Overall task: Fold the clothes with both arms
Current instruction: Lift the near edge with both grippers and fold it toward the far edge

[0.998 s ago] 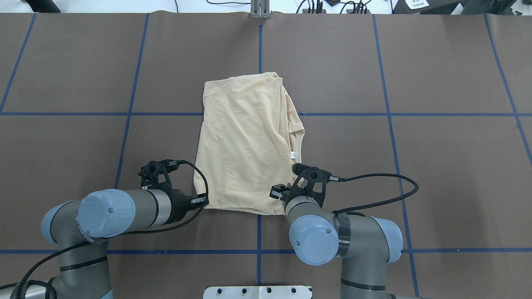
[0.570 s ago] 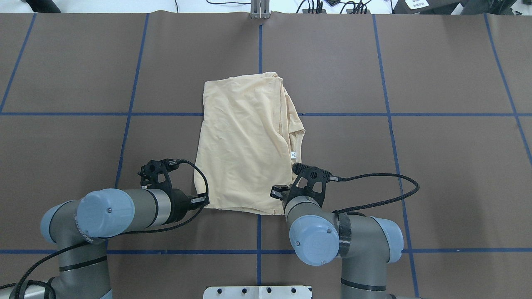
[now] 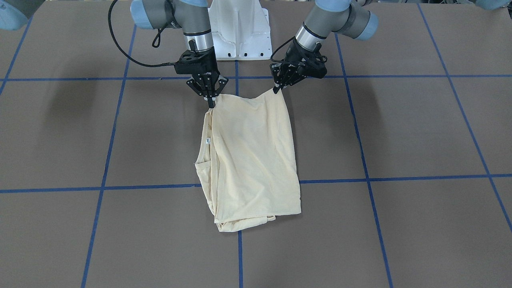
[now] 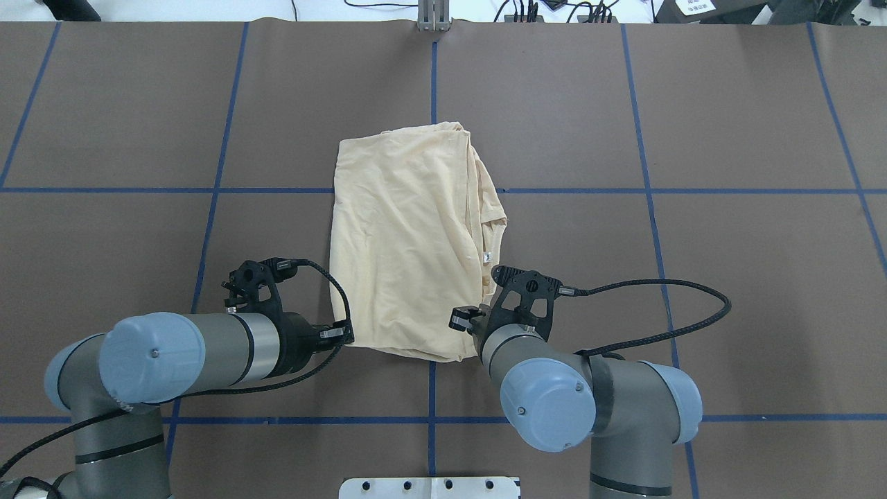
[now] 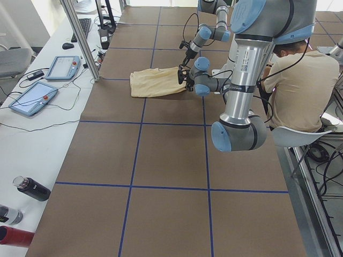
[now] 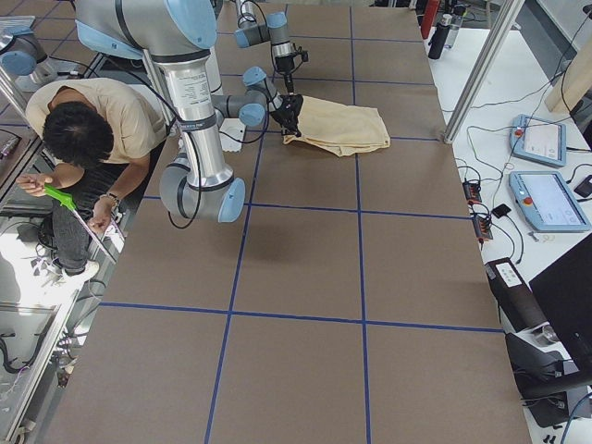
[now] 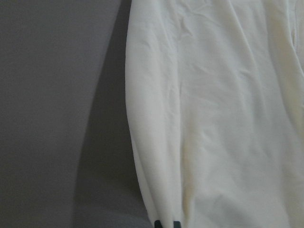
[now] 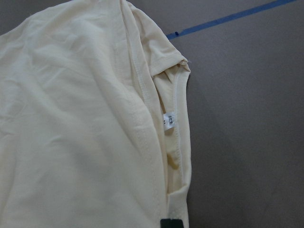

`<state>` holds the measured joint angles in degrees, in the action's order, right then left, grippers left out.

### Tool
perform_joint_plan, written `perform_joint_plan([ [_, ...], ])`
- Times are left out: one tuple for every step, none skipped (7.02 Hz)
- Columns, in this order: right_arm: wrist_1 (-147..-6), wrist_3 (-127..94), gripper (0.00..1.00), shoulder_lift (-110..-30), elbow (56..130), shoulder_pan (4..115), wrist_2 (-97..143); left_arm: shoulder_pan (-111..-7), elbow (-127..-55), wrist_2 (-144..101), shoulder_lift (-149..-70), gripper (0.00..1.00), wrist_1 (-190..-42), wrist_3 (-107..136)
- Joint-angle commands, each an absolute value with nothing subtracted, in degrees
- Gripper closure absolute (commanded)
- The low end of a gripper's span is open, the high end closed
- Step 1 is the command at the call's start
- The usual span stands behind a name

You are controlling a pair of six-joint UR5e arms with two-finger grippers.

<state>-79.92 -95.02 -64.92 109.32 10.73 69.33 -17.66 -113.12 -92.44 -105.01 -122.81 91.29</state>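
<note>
The cream-yellow shirt (image 4: 409,242) lies folded into a rough rectangle at the table's middle, print hidden, its white neck label (image 4: 487,258) at its right edge. It also shows in the front-facing view (image 3: 252,156). My left gripper (image 4: 344,337) is shut on the shirt's near left corner; in the front-facing view (image 3: 276,90) the corner peaks up off the table. My right gripper (image 3: 211,105) is shut on the near right corner; overhead its wrist hides the tips. Both wrist views show cloth (image 7: 213,118) (image 8: 85,133) running out from the fingertips (image 7: 166,223) (image 8: 171,222).
The brown table cover carries blue tape grid lines (image 4: 433,76). The white pedestal base (image 3: 240,32) stands behind the grippers. A seated person (image 5: 295,91) is beside the robot. A side bench holds tablets (image 5: 32,99) and bottles (image 5: 32,188). A metal post (image 5: 80,40) stands at the far edge.
Both arms have lifted a little, keeping hold of the near corners. The shirt's near edge has shifted slightly with them.
</note>
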Motion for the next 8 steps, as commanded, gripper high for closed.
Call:
perform_joint_plan([
  [-80.24, -94.92, 1.00, -71.16, 118.61, 8.01, 69.35, -16.27, -120.12, -92.46, -104.59, 1.00, -119.19, 92.28],
  [-80.24, -94.92, 1.00, -74.67, 123.09, 6.87, 69.26, -14.52, -123.37, -92.46, -104.15, 1.00, -117.96, 93.94],
  [-80.24, -94.92, 1.00, -78.45, 128.27, 5.38, 69.34, -12.67, -128.27, -92.37, -103.72, 1.00, -113.69, 95.43],
  [-80.24, -94.92, 1.00, -79.10, 130.58, 5.27, 69.35, -12.40, -133.11, -92.55, -103.80, 1.00, -108.07, 95.45],
  [-80.33, -94.83, 1.00, -78.41, 130.08, 5.01, 69.26, -12.39, -133.15, -92.72, -104.23, 1.00, -106.80, 95.36],
  [-80.33, -94.75, 1.00, -77.18, 127.73, 5.71, 69.34, -12.39, -130.37, -92.90, -104.50, 1.00, -106.79, 94.67],
  [-80.33, -93.79, 1.00, -71.25, 121.27, 8.58, 69.35, -13.44, -125.90, -92.64, -106.16, 1.00, -106.79, 94.22],
  [-80.33, -92.39, 1.00, -66.75, 115.20, 11.31, 69.43, -15.80, -123.34, -92.46, -106.87, 1.00, -106.79, 91.70],
])
